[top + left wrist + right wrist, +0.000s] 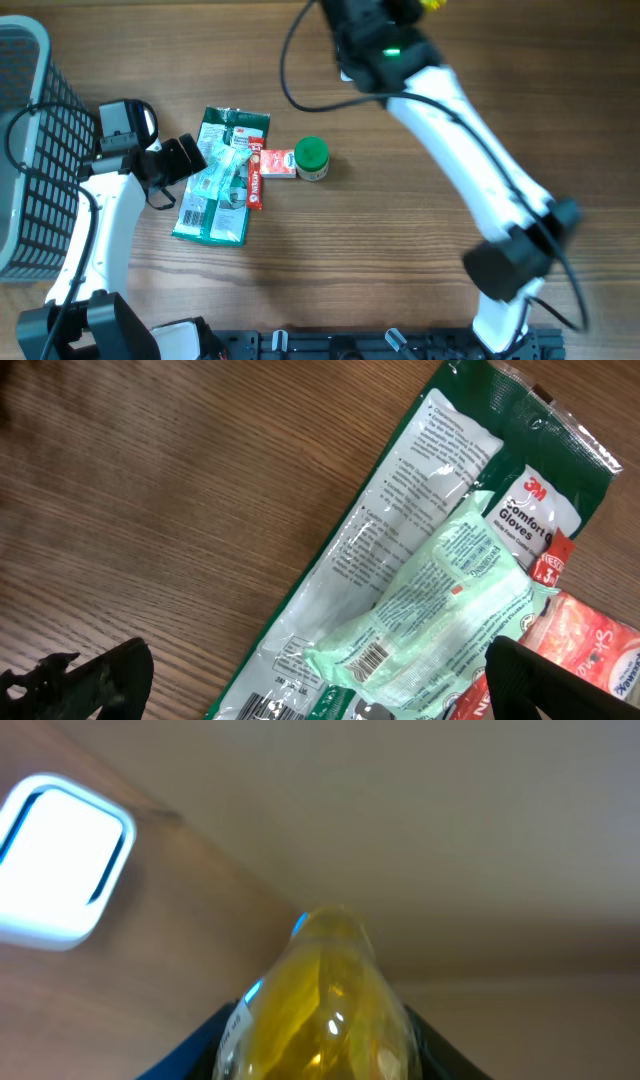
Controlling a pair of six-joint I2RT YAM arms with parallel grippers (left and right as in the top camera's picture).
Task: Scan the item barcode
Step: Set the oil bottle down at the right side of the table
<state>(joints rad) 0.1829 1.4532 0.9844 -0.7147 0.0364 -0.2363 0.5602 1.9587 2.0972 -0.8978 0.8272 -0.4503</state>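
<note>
Nearest the front, the left pincer [182,165] hangs spread wide and empty over the glove packet [215,205], which lies lengthwise front to back with a red sachet [277,162] beside it. At the table's far edge, the right pincer [315,1055] is about half closed on a yellow bottle [320,980] pointing straight out between its fingers. A white pad [60,860], likely the scanner, sits up and left of the bottle in the wrist view, apart from it.
</note>
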